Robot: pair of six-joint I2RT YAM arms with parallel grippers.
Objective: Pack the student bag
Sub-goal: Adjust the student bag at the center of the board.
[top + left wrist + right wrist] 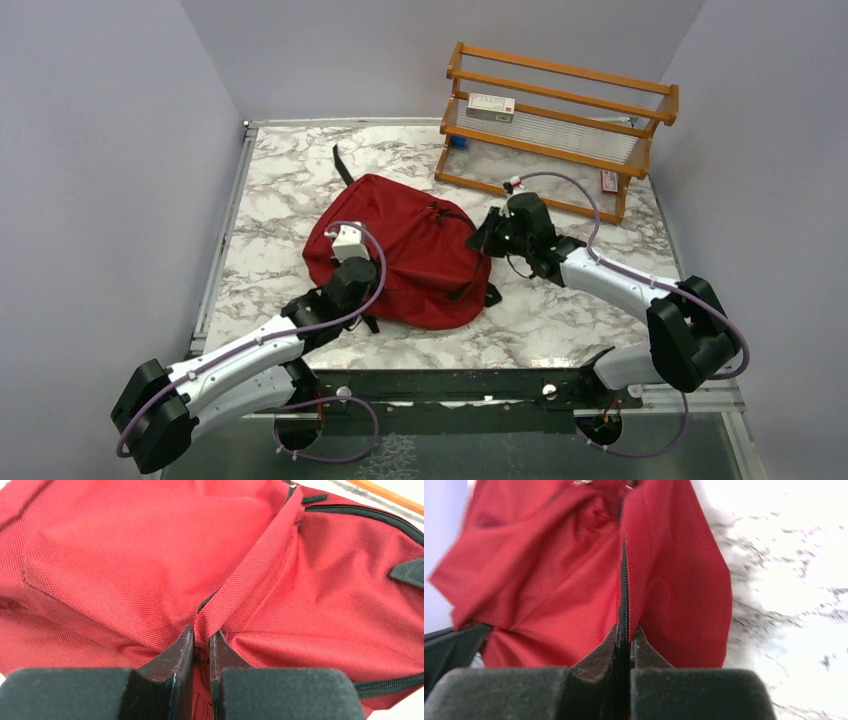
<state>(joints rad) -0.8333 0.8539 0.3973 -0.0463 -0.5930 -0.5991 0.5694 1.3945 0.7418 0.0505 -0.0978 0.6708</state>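
Red woven cloth fills both wrist views: the backpack [410,260] lies flat near the middle of the marble-patterned desk [560,320], its black straps trailing out at 12 o'clock and 4 o'clock.

The left gripper [201,637] meets the backpack near its middle. Its jaws are pressed nearly together and pinch a raised fold of cloth beside a seam. The right gripper [627,632] meets the backpack at its 3 o'clock edge. Its jaws are also drawn close, and the black zip [624,590] runs straight down into the narrow gap between them. Whether a pull tab sits inside that gap cannot be told.

A wooden rack [560,110] stands at 1 o'clock on the desk, close to the backpack, with a small box [490,107] on its upper shelf.

Likely faults from this state:

- **Slipping pinch.** Each gripper holds only a thin ridge of smooth cloth. If either arm pulls, the fold may slide free and the backpack drop slack.
- **Zip staying shut.** The zip looks closed along the length that shows. If the right gripper holds cloth or teeth rather than a tab, a pull would drag the whole backpack and not part the zip.
- **Sliding on the desk.** The desk looks glossy, so an uneven pull from the two sides could turn the backpack or drag it toward one arm.
- **Snagged strap.** The loose strap at 4 o'clock lies near the right arm and could catch on it.
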